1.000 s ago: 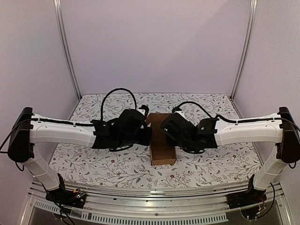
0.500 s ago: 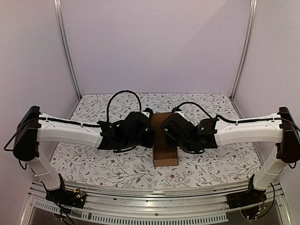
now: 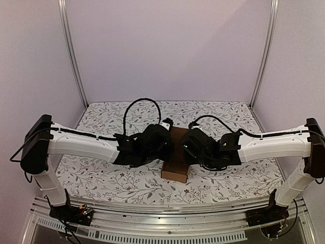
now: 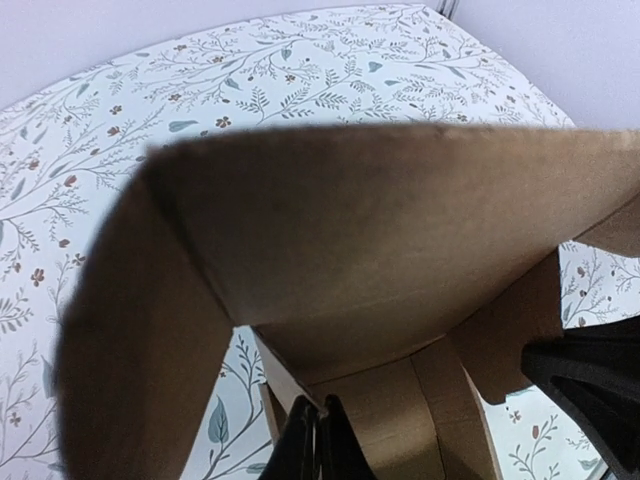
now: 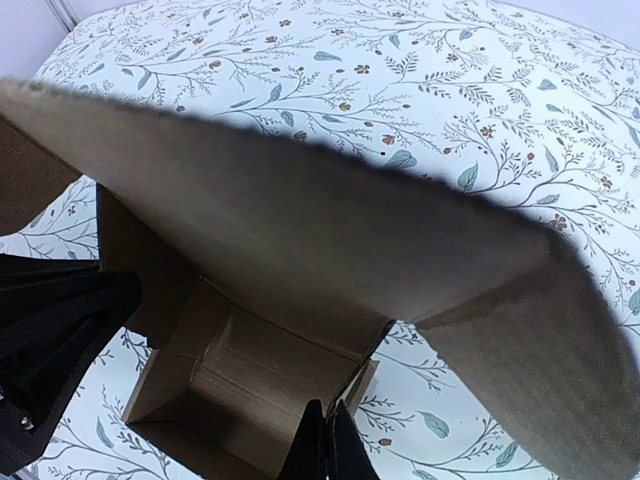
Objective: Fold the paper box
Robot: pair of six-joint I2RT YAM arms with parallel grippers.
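The left tool (image 4: 318,428) had its jaws pressed together at a side flap of the paper box's raised lid. Its tips met the cardboard there, but whether they pinched an edge could not be told. The right tool (image 5: 325,432) was likewise fully closed, its tips at the lid's opposite side flap. Its grip was equally unclear.

A wide brown flap arched over each wrist camera and filled most of both views. The two tools faced each other from opposite sides of the box, close together, and each showed as a dark shape at the edge of the other's view.

The box sat at the middle of the counter (image 3: 101,178), with floral cloth showing on every side of it. The enclosure walls and their metal posts (image 3: 71,56) stood well apart from it.

The left arm (image 3: 81,145) and right arm (image 3: 274,145) rose from the near corners. Their forearms ran almost level inward, and their wrists met over the box.
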